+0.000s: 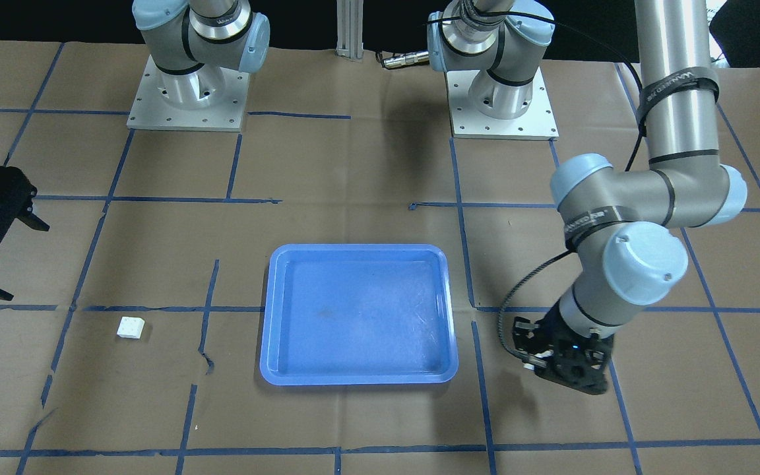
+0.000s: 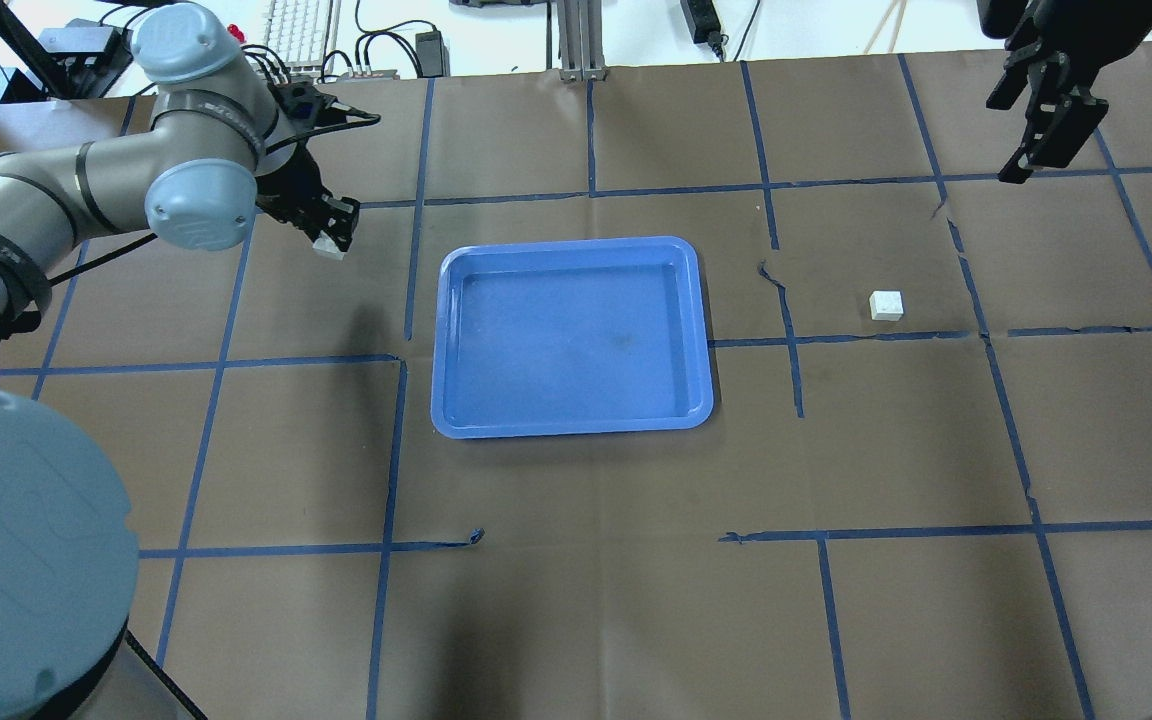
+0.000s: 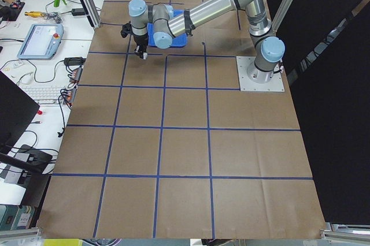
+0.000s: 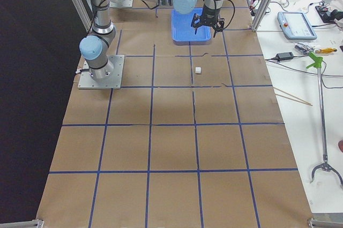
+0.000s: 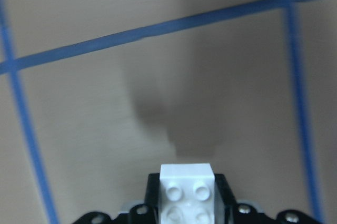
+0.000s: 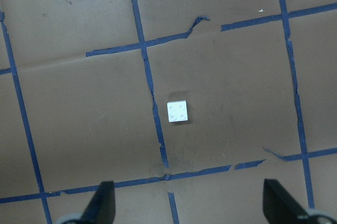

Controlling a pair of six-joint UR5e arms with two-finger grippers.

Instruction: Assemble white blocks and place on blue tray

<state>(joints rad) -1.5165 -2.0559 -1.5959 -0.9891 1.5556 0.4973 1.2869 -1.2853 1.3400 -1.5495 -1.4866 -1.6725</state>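
My left gripper (image 2: 332, 238) is shut on one white block (image 2: 329, 249) and holds it well above the paper, left of the blue tray (image 2: 571, 300). The left wrist view shows this block (image 5: 187, 190) studs-up between the jaws. The other white block (image 2: 886, 305) lies on the table right of the tray; it also shows in the front view (image 1: 130, 327). My right gripper (image 2: 1011, 140) is open and empty, high above and beyond that block. The right wrist view looks down on the block (image 6: 178, 111) between the open fingertips (image 6: 102, 205).
The table is covered in brown paper with a blue tape grid (image 2: 786, 330), torn in places. The tray (image 1: 357, 310) holds nothing. Both arm bases (image 1: 189, 99) stand at the robot's edge. Keyboards, cables and tools lie off the far edge.
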